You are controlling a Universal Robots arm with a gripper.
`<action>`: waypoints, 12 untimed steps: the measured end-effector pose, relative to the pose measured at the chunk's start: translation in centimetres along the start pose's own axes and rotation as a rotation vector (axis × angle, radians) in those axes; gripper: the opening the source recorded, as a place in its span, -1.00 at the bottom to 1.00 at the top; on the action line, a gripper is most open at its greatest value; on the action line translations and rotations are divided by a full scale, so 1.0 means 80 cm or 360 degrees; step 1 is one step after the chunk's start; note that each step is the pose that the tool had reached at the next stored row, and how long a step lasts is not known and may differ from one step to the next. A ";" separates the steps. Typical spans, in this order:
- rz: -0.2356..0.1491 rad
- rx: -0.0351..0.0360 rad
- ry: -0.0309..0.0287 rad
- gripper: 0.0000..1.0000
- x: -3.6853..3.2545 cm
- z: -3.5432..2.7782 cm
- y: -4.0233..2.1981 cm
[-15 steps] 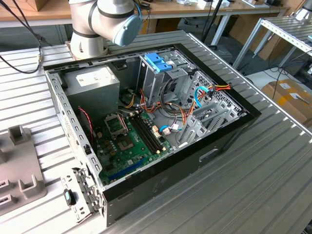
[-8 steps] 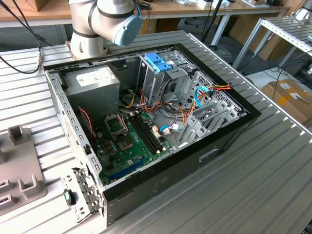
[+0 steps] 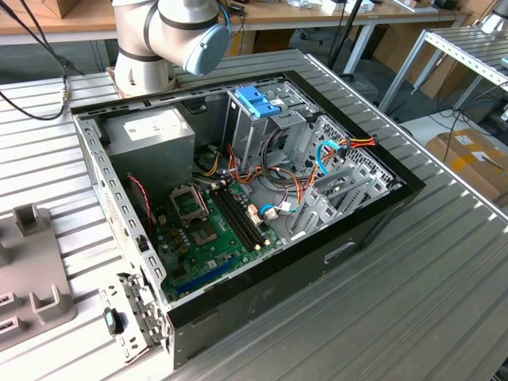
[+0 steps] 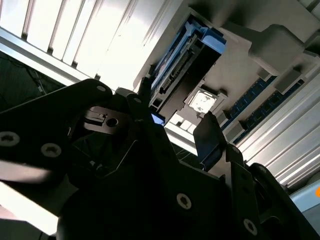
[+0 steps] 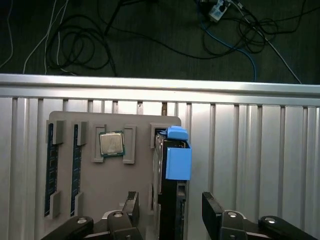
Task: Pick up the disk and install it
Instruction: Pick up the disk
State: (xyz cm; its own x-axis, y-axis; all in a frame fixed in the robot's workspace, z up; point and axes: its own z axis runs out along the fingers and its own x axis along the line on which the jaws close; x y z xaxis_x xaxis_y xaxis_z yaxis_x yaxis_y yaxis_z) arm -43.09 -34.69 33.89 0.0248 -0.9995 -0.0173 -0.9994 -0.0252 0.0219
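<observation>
We see the disk (image 5: 172, 170) standing on its thin edge in a slot of the grey holder plate (image 5: 135, 125), so its narrow dark side faces us rather than its flat face. Light-blue plastic frames it, with a blocky blue piece capping the end nearest the plate's rim. In the second wrist view the disk (image 4: 182, 62) rises from the same plate (image 4: 240, 65) at a slant across the picture, blue along its left long edge and at its upper end, dark along the right.

disk (image 5: 176, 161) 1 | processor chip (image 5: 111, 144) 1 | memory sticks (image 5: 52, 170) 2
</observation>
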 end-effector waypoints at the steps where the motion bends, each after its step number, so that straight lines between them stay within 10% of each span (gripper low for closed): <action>1: -0.0002 0.0000 0.00000 0.23 0.0001 0.0029 -0.0001; 12: -0.0013 0.0000 0.00012 0.23 0.0005 0.0325 0.0008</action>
State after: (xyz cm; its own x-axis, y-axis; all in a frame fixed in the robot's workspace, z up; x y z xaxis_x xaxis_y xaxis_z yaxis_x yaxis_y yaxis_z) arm -43.21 -34.69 31.29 0.0332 -0.9993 -0.0167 -0.9992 -0.0335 0.0216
